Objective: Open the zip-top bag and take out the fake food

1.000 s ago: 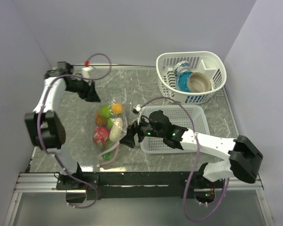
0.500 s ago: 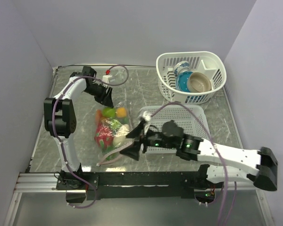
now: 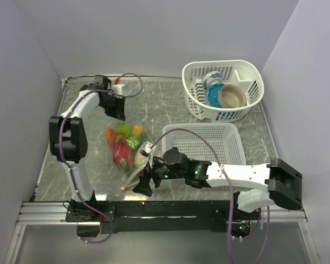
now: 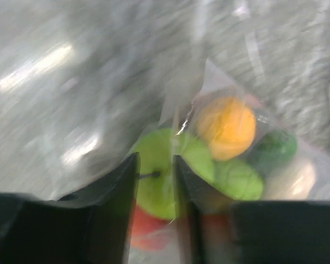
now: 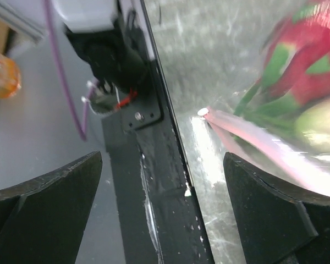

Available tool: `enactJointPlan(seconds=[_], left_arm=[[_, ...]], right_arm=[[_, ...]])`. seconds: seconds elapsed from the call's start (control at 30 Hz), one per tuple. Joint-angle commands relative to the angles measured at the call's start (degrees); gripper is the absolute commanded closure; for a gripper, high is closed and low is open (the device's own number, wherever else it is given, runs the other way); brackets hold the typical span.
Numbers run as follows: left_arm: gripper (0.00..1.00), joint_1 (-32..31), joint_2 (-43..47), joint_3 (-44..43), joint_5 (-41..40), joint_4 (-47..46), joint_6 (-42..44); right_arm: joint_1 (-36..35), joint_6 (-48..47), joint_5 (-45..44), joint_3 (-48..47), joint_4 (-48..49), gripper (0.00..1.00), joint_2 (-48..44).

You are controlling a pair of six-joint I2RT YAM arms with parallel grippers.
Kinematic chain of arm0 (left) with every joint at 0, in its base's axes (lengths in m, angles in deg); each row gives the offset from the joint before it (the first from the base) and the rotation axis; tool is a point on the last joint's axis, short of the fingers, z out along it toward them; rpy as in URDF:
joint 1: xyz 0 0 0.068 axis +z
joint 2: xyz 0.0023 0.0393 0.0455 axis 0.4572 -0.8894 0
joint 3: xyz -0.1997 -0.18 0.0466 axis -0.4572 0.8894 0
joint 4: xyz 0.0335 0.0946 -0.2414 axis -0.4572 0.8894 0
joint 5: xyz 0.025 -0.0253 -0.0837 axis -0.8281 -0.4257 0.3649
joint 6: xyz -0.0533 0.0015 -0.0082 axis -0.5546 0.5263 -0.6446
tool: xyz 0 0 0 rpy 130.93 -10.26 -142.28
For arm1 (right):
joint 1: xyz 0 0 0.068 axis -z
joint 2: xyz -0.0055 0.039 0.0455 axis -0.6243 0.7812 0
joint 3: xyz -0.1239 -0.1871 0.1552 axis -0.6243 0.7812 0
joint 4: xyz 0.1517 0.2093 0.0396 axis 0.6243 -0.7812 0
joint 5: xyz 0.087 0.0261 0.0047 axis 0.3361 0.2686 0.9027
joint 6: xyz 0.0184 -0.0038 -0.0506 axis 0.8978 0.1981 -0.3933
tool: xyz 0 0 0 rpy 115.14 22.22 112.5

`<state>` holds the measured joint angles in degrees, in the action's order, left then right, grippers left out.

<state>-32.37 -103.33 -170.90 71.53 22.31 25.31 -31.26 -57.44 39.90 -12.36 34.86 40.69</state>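
The zip-top bag (image 3: 126,149) lies on the table left of centre, and its pinkish-red zip strip (image 3: 133,177) points toward the near edge. The fake food inside includes a green apple (image 4: 157,179), an orange (image 4: 225,126), a red piece (image 3: 122,157) and a cream piece. My left gripper (image 3: 117,113) hovers over the bag's far end. In the left wrist view its jaws (image 4: 154,170) stand a narrow gap apart over the apple. My right gripper (image 3: 142,187) is wide open and empty beside the zip strip (image 5: 264,146), over the table's near edge (image 5: 162,159).
A white rectangular slotted basket (image 3: 201,126) stands right of the bag. A round white basket (image 3: 220,62) at the back right holds a blue-patterned cup (image 3: 212,80) and a tan bowl (image 3: 234,96). A black rail (image 3: 154,209) runs along the near edge.
My right gripper has moved left and toward the near edge, from the bag's right side to its zip end. My left gripper came in to the bag's far end, and the bag shifted slightly.
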Motion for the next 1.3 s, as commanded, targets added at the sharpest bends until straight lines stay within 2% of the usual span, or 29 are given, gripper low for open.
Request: enactJointPlan(seconds=[0.0,0.13,0.3,0.4,0.5,0.57,0.67,0.73,0.77,0.83,0.97,1.07,1.17,1.27], left_arm=[[0.5,6.5,7.6,5.5,-1.3,-3.4,0.1],[0.45,8.1,0.8,1.9,4.8,2.8,1.3],[0.4,8.7,2.3,0.8,7.9,2.7,1.5],[0.38,10.7,4.5,0.4,8.4,4.5,2.3],[0.27,13.6,8.3,-0.5,10.6,7.6,3.3],[0.21,14.9,11.9,-0.6,11.7,9.6,3.8],[0.15,16.2,17.1,2.6,12.2,8.7,4.0],[0.13,16.2,20.2,8.5,9.9,4.7,2.9],[0.12,16.2,20.8,10.5,8.7,0.4,2.0],[0.14,16.2,20.2,14.2,5.6,-1.7,0.5],[0.3,16.3,17.3,17.2,4.1,-4.9,0.1],[0.36,16.2,15.8,19.3,3.6,-6.6,0.4],[0.4,15.9,14.5,20.2,1.0,-9.9,0.2],[0.4,15.7,12.6,19.2,1.5,-11.1,-0.7]], right_arm=[[-0.2,-0.3,2.2,-1.9,3.8,0.06,3.6],[-0.2,-0.4,0.9,-2.1,3.4,0.11,6.0],[0.1,-2.0,-7.5,-1.9,2.1,0.16,6.4],[1.2,-2.3,-13.4,-2.9,0.1,0.26,5.8],[2.3,-1.6,-18.0,-1.4,0.8,0.35,3.3],[2.8,-1.6,-20.4,-1.0,0.0,0.45,2.9],[3.9,-1.3,-22.1,-1.7,-1.4,0.58,3.6],[4.1,-0.9,-21.9,-2.9,-2.1,0.62,5.4],[4.2,-0.6,-21.8,-3.4,-2.2,0.63,6.1],[4.2,-0.4,-21.5,-5.2,-3.0,0.64,7.9],[4.3,-0.1,-22.1,-7.9,-5.5,0.64,10.5],[4.4,-0.1,-23.1,-8.7,-6.4,0.63,12.1],[4.5,0.8,-24.1,-11.4,-9.2,0.55,14.9],[4.5,2.4,-26.9,-14.1,-12.2,0.43,17.4]])
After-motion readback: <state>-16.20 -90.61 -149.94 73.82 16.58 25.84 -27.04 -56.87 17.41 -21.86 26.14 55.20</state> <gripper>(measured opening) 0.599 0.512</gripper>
